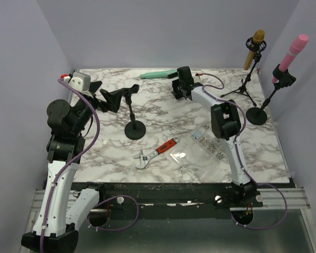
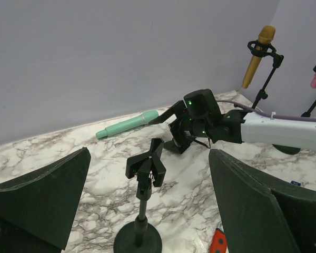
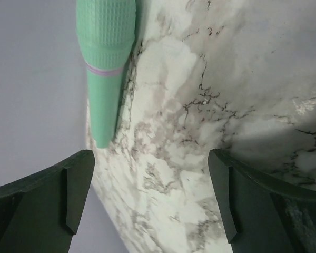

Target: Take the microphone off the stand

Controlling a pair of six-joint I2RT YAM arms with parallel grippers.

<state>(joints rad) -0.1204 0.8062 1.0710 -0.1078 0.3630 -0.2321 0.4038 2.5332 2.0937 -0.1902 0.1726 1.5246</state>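
Top external view: a mint-green handheld microphone lies flat on the grey-veined white marble tabletop against the far wall, off any stand. The right end effector sits just beside one end of it, fingers spread and holding nothing. The left end effector is likewise released, and a black round-based stand with an empty clip stands just ahead of it. Well to the right of the right end effector, a gold microphone sits in a black tripod stand, and a pink microphone sits in a black stand on a flat disc. Behind both end effectors, toward the arm bases, lie a red-handled adjustable wrench and a clear plastic bag of small parts.

Left wrist view: the two dark fingers are wide apart. The empty clip stands upright ahead of the gap, touching neither. The microphone lies farther ahead by the wall.

Right wrist view: the fingers are parted and empty. The microphone lies ahead on the left finger's side, apart from it, its smooth tapered end nearest.
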